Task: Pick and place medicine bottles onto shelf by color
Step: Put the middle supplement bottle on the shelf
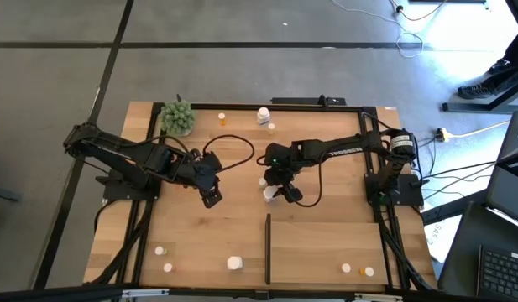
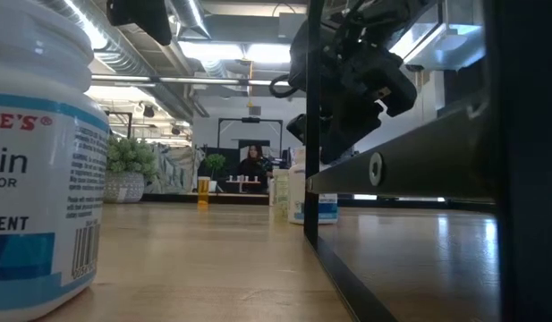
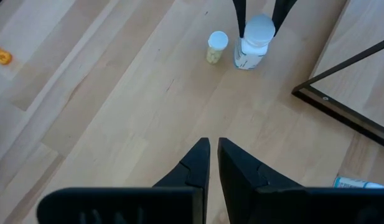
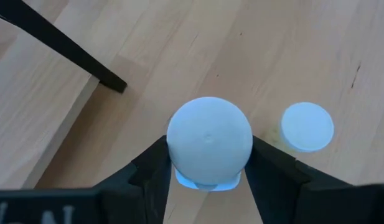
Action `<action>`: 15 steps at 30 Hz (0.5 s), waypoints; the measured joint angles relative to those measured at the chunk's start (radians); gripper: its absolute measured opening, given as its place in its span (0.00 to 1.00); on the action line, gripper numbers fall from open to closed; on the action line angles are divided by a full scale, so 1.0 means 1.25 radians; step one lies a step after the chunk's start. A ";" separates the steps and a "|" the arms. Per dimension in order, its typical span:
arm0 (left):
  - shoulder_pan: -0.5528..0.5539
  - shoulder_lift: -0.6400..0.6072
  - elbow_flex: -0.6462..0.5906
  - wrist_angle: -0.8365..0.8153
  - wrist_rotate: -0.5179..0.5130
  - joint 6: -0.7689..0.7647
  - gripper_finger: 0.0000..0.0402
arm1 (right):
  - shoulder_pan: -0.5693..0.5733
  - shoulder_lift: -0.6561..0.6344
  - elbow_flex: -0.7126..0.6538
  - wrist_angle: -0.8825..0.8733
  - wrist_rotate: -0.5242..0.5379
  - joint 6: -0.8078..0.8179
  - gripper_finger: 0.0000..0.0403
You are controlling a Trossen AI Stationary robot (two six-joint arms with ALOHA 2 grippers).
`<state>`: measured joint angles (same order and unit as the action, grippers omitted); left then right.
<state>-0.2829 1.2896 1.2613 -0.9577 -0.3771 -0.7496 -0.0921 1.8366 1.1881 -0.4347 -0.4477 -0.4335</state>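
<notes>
I see R gripper (image 4: 207, 171) pinching a white bottle (image 4: 209, 140) mid-table, small capped bottle (image 4: 307, 126) just beside — L gripper (image 3: 213, 155) fingers pressed together, idle nearby.

A robotics lab in an open, office-like industrial room. Two dark robot arms (image 1: 149, 159) are bolted to a light-wood surface (image 1: 233, 226) in a black metal frame, standing on a grey floor (image 1: 242, 50) crossed by cables (image 1: 460, 134). Beyond the far edge of the surface hang exposed ceiling ducts (image 2: 141, 63) and strip lights (image 2: 222, 54), and a person (image 2: 254, 161) sits among distant desks. A laptop (image 1: 502, 268) sits past the surface's right edge.
</notes>
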 joint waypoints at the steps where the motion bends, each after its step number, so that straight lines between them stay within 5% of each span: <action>1: 0.000 0.000 0.000 0.000 0.000 0.000 0.07 | 0.000 0.000 0.000 0.000 0.000 0.004 0.45; 15: 0.000 0.000 0.000 0.000 -0.005 0.000 0.07 | 0.006 -0.087 0.005 -0.146 0.031 0.007 0.44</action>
<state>-0.2829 1.2896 1.2613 -0.9581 -0.3840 -0.7498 -0.0849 1.7273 1.1942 -0.6167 -0.4084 -0.4241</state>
